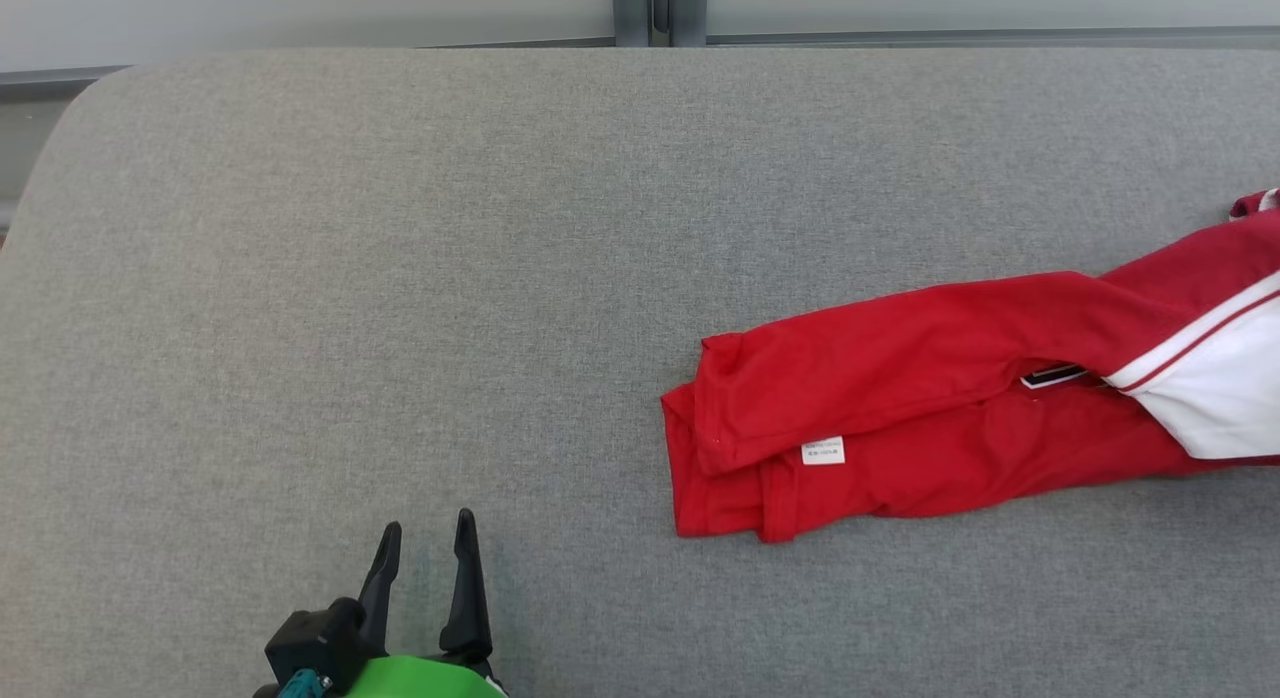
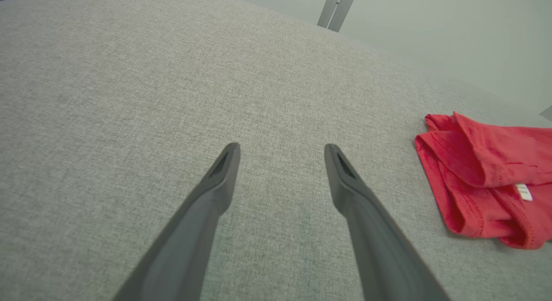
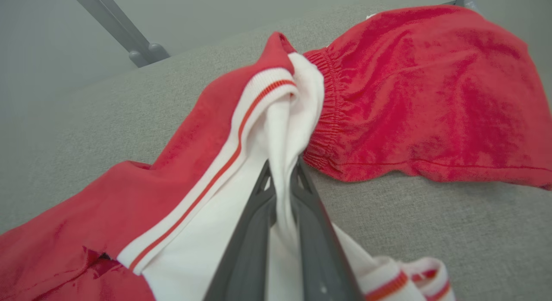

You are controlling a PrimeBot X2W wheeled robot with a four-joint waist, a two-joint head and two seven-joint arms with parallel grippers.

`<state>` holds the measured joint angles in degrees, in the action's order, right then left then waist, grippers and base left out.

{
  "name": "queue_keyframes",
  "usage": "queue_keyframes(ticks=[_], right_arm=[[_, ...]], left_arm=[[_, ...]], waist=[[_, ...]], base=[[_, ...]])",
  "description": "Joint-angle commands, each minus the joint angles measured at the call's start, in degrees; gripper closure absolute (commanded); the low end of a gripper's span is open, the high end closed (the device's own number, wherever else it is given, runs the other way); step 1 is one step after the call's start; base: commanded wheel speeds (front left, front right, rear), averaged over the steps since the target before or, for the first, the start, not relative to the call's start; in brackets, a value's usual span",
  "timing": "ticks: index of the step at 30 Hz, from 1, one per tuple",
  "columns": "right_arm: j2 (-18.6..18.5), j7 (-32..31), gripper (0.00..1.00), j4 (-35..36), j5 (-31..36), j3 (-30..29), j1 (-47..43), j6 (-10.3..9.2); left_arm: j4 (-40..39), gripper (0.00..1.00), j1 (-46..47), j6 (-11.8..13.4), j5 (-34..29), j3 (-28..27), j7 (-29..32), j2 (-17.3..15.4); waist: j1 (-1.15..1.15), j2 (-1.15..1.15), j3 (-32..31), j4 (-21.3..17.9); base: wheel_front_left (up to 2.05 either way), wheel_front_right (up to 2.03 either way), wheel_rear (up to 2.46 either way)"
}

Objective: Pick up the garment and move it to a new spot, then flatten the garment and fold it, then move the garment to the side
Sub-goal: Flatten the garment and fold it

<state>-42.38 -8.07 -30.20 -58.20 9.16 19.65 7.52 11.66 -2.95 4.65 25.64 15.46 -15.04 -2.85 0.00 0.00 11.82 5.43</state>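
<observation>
A red garment (image 1: 930, 398) with white panels and red stripes lies stretched across the right side of the grey surface, running off the right edge of the head view. Its folded red end (image 2: 478, 184) shows at the right of the left wrist view. My left gripper (image 1: 428, 538) hovers open over bare grey fabric at the lower left, well apart from the garment, with nothing between its fingers (image 2: 224, 171). In the right wrist view my right gripper (image 3: 282, 167) is shut on a fold of the garment's white part (image 3: 284, 133), lifting it slightly.
The grey padded surface (image 1: 400, 278) spreads wide to the left and behind the garment. Its far edge meets a pale wall with a grey vertical post (image 1: 657, 10). The rounded corner of the surface (image 1: 90, 98) is at the upper left.
</observation>
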Motion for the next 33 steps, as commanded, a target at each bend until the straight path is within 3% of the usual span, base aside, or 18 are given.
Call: queue_keyframes(ticks=[1, 7, 13, 17, 23, 31, 32, 33], right_arm=[[0.07, 0.1, 1.0, 1.88, 0.79, 0.73, -0.63, -0.07], [2.92, -1.48, 1.0, 15.23, 3.88, 7.85, 0.71, -0.05], [10.87, -4.96, 1.0, 22.65, 6.43, 17.37, 2.5, -0.05], [16.54, -5.48, 1.0, 22.32, 7.92, 20.92, 2.45, -0.05], [23.81, -4.31, 1.0, 18.36, 11.01, 21.19, 2.18, -0.05], [30.69, -4.81, 1.0, 14.9, 14.52, 21.56, 3.56, -0.04], [31.52, -4.51, 0.95, 14.67, 14.75, 21.43, 3.62, -0.04], [32.54, -4.41, 0.39, 14.53, 15.13, 21.4, 3.7, -0.04]], left_arm=[[0.05, 0.0, -0.73, 0.35, 0.46, 0.05, -0.16, -0.12], [0.63, 0.0, -0.41, 0.31, 0.59, 0.23, -0.15, -0.12], [2.48, 0.0, 0.72, -0.05, 0.4, 1.63, -0.15, -0.12], [3.4, 0.0, 0.91, 0.12, 0.74, 2.8, -0.15, -0.13], [5.11, 0.0, 0.57, 0.28, 0.4, 3.98, -0.15, -0.13], [6.13, 0.0, 0.7, 0.12, 1.04, 4.44, -0.15, -0.13], [6.21, 0.0, 0.64, 0.07, 1.09, 4.5, -0.15, -0.13], [6.27, 0.0, 0.57, 0.02, 1.17, 4.57, -0.15, -0.13]], waist=[[0.0, 0.0, -0.17, -0.32], [0.0, 0.0, -0.41, -1.24], [0.0, 0.0, -0.48, -1.57], [0.0, 0.0, -0.77, -1.17], [0.0, 0.0, -1.12, -0.96], [0.0, 0.0, -1.72, -0.99], [0.0, 0.0, -1.84, -0.99], [0.0, 0.0, -1.92, -0.97]], base=[[0.0, 0.0, 0.0], [0.0, 0.0, 0.0], [0.0, 0.0, 0.0], [0.0, 0.0, 0.0], [0.0, 0.0, 0.0], [0.0, 0.0, 0.0], [0.0, 0.0, 0.0], [0.0, 0.0, 0.0]])
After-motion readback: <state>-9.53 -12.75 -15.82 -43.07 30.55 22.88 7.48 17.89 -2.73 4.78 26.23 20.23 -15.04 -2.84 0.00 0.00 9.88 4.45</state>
